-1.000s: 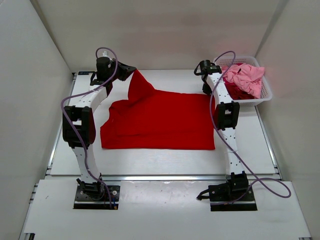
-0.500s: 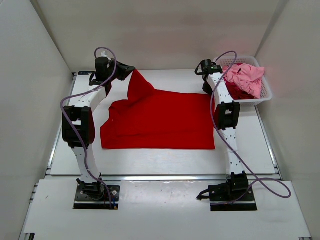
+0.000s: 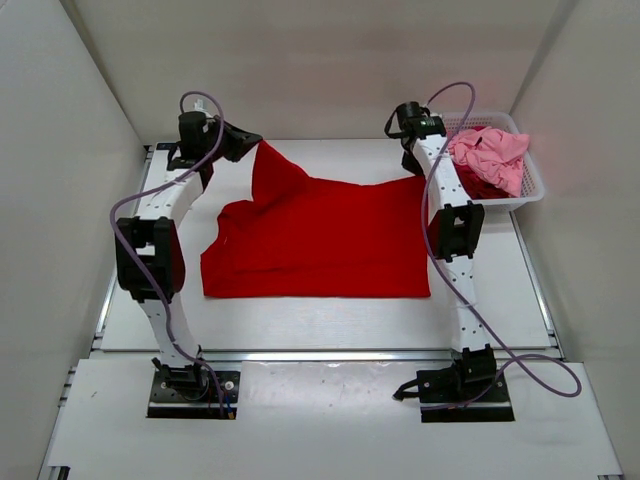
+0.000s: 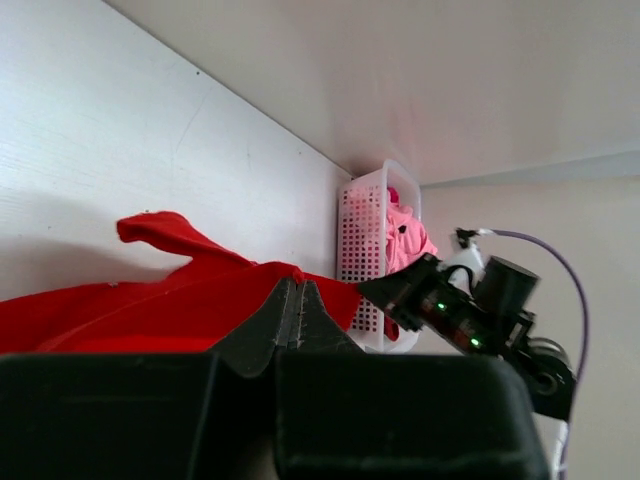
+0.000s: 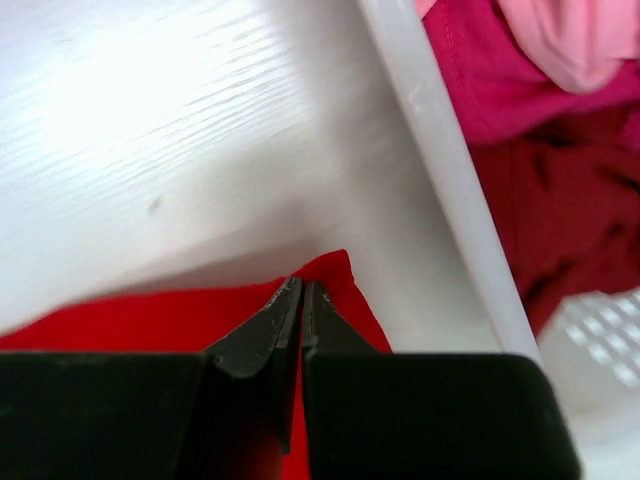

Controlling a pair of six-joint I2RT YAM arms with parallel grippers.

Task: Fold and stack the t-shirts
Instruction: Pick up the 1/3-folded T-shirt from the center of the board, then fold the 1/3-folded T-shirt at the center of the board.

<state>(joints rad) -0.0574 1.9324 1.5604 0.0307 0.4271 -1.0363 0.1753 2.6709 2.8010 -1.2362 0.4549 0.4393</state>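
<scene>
One bright red t-shirt [image 3: 320, 245]: spread on table [image 3: 300, 310].
Left gripper [image 4: 297, 292]: pinching its raised far-left corner.
Right gripper [image 5: 301, 288]: pinching its far-right corner.
Basket [image 3: 532, 190]: pink t-shirt [image 3: 490, 152] inside.

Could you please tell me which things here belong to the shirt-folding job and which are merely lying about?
Job: red shirt.
Merely there: white basket holding pink, magenta and dark red clothes; table.
</scene>
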